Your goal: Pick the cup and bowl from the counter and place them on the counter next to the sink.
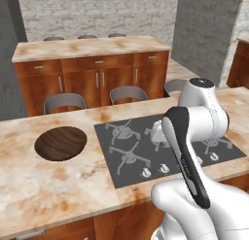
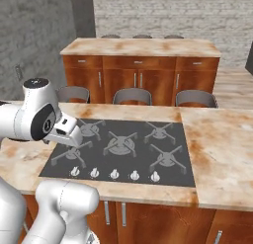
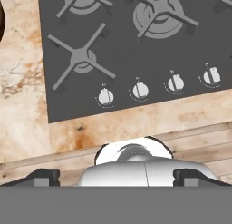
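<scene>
The dark brown wooden bowl [image 1: 61, 143] lies on the beige counter [image 1: 44, 185], left of the grey cooktop [image 1: 131, 151]; a dark sliver of the bowl [image 3: 1, 19] touches the left edge of the hand view. My gripper [image 1: 156, 134] [image 2: 66, 133] hangs above the cooktop's near left part, well right of the bowl. In the hand view the gripper [image 3: 118, 176] is open, its fingertips [image 3: 43, 176] wide apart with nothing between them, over the counter's front edge. The yellow cup and the sink are out of view.
A row of knobs [image 3: 140, 89] lines the cooktop's front edge. Behind the counter stand grey stools [image 1: 64, 102] and a second island with wood cabinets [image 1: 92, 47]. Bare counter [image 2: 217, 149] stretches right of the cooktop.
</scene>
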